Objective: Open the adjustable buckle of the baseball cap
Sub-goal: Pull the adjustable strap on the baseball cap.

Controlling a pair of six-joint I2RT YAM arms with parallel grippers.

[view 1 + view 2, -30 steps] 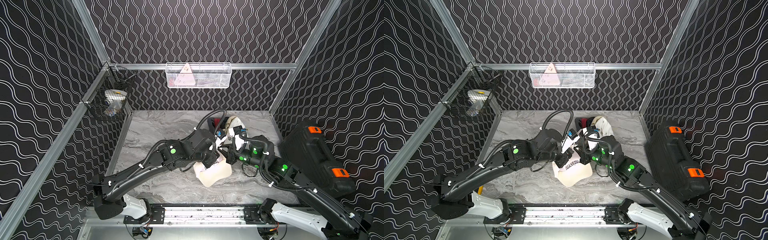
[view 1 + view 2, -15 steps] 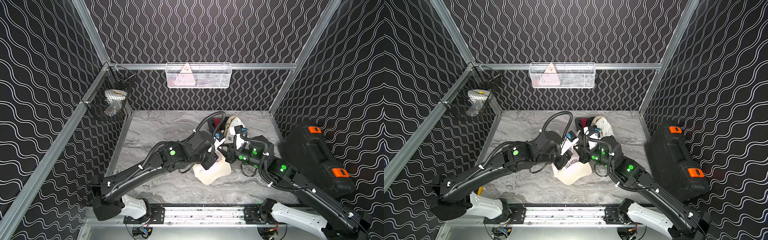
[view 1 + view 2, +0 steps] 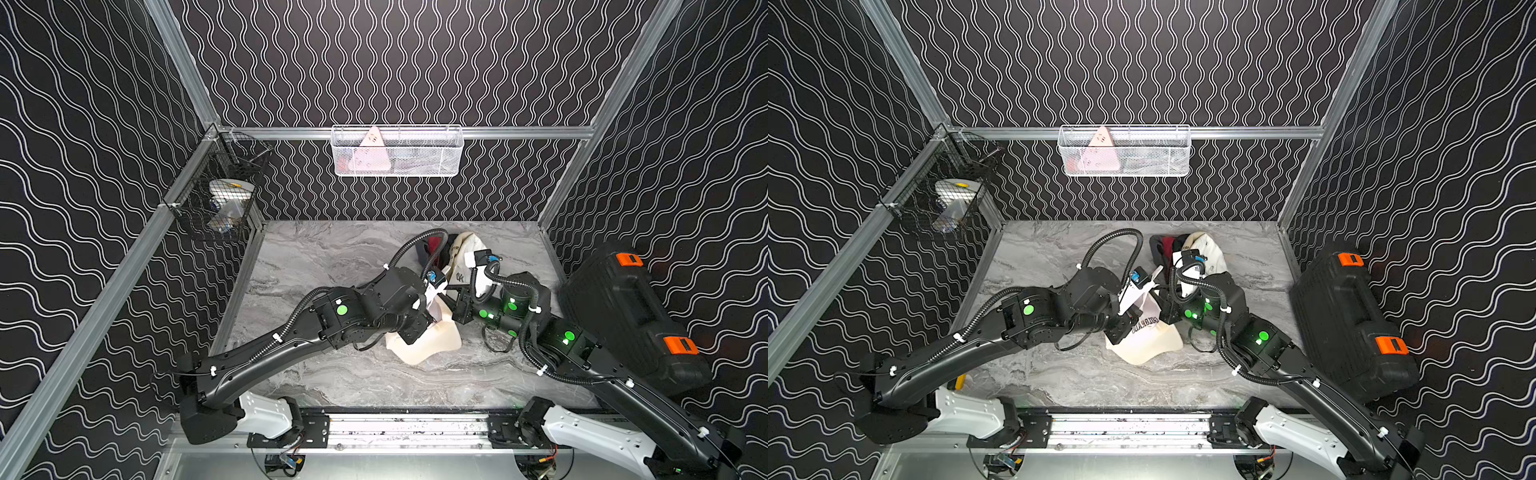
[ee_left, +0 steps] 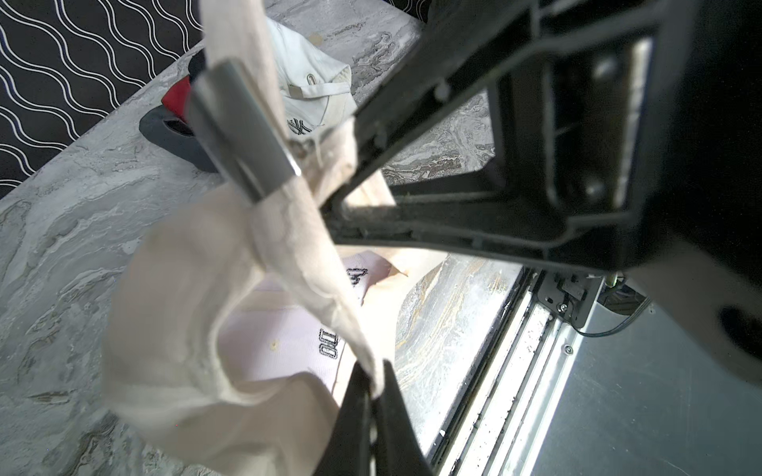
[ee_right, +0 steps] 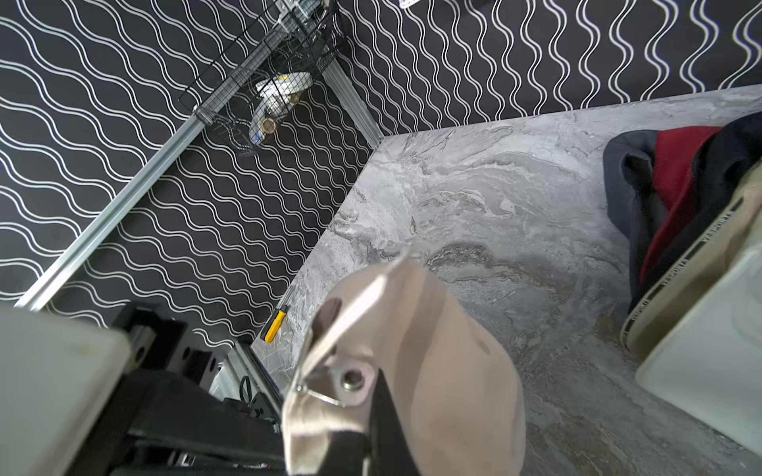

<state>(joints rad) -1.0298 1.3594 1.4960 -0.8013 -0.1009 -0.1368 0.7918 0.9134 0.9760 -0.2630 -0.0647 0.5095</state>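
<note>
A cream baseball cap [image 3: 436, 345] [image 3: 1152, 340] hangs over mid-table with its back strap pulled up between both arms. In the left wrist view, my left gripper [image 4: 373, 381] is shut on the free end of the cream strap [image 4: 305, 255]. The silver metal buckle [image 4: 243, 132] sits further along that strap. In the right wrist view, my right gripper [image 5: 369, 412] is shut on the strap right at the buckle [image 5: 342, 362], whose flap stands lifted. In both top views the jaws are hidden by the wrists and cap.
Several other caps [image 3: 455, 249], white, red and dark, are piled behind the arms. A black case [image 3: 623, 316] with orange latches leans at the right. A wire basket [image 3: 224, 199] hangs on the left wall. A yellow-handled screwdriver [image 5: 275, 325] lies at the left table edge.
The right wrist has shifted slightly back and to the right, and the left arm has sunk a little. Both grippers keep their hold; the cap has barely moved.
</note>
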